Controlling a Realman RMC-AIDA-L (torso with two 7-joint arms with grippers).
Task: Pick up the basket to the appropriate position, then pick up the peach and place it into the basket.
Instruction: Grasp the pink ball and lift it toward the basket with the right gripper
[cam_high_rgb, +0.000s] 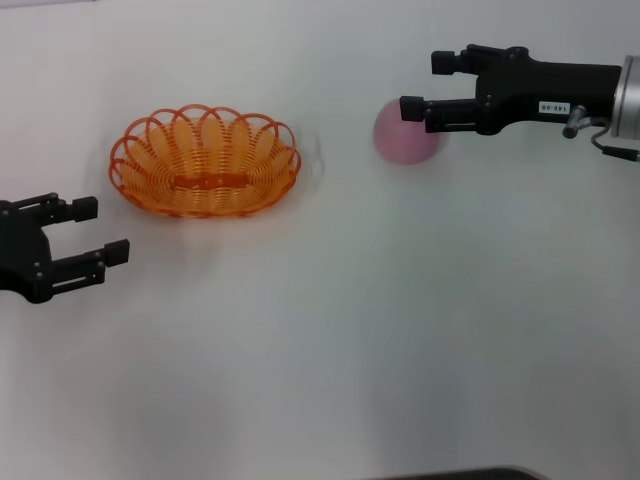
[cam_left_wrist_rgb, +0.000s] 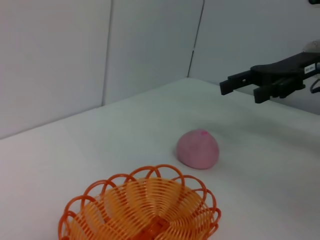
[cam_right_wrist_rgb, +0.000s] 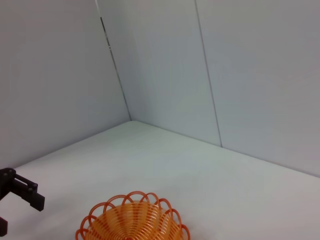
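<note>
The orange wire basket (cam_high_rgb: 160, 150) sits empty on the white table, left of centre. The pale-pink peach (cam_high_rgb: 396, 140) rests on the table to its right, well apart from it. My right gripper (cam_high_rgb: 424, 86) hovers open above the peach, and one finger covers part of the fruit in the head view. The left wrist view shows the peach (cam_left_wrist_rgb: 197, 149) beyond the basket (cam_left_wrist_rgb: 142, 207), with the right gripper (cam_left_wrist_rgb: 243, 89) in the air above and behind it, not touching. My left gripper (cam_high_rgb: 101, 230) is open near the table's left edge, just short of the basket, holding nothing.
The white table (cam_high_rgb: 350, 320) is bare apart from these things. Grey wall panels (cam_right_wrist_rgb: 200, 75) close off the far side and meet at a corner. The left gripper (cam_right_wrist_rgb: 20, 212) shows at the edge of the right wrist view, beside the basket (cam_right_wrist_rgb: 132, 222).
</note>
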